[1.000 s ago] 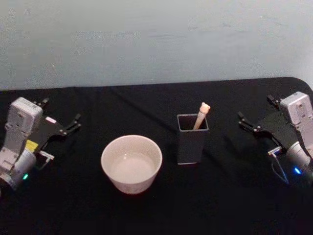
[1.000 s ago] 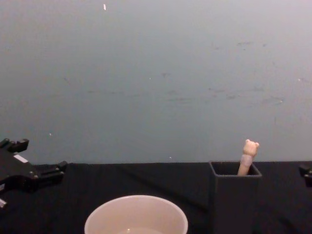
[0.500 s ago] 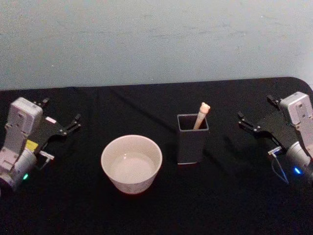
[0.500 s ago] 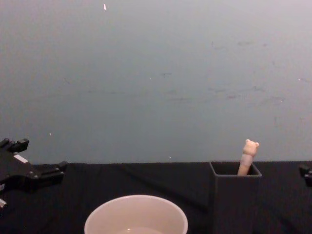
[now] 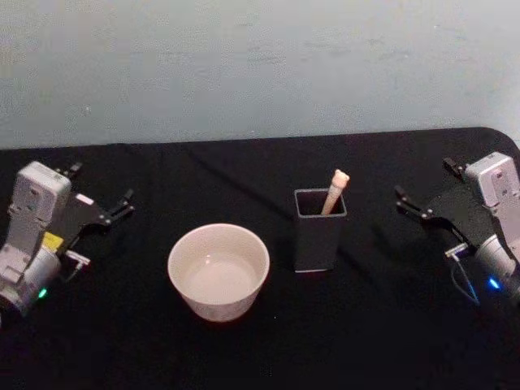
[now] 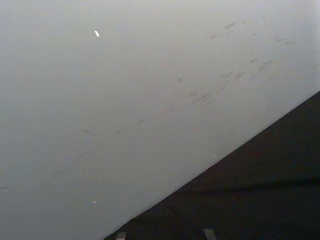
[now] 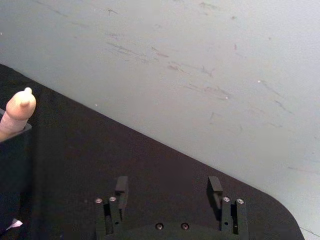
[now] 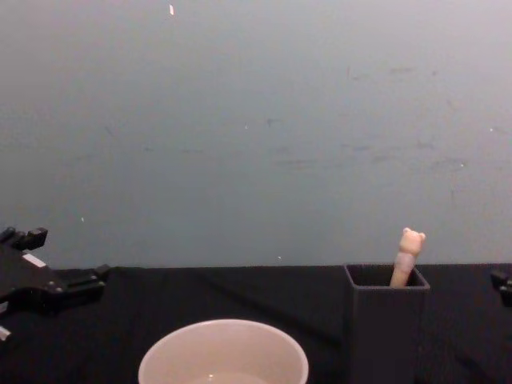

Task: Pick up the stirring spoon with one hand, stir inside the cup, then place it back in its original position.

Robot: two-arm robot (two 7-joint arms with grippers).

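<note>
Black-clothed bench is backed by a wall; the spoon is stood in a holder beside the cup. At opposite sides, the left tool and right tool are held released, fingers spread.

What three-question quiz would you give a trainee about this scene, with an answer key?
1. True or false: the stirring spoon sits in the dark holder, bear head up.
2. Where is the cup relative to the holder? A) on the robot's left of it B) on the robot's right of it C) behind it
3. Fill in: the left hand and the right hand both have their fingers ___.

Key: 1 true; 2 A; 3 open.
</note>
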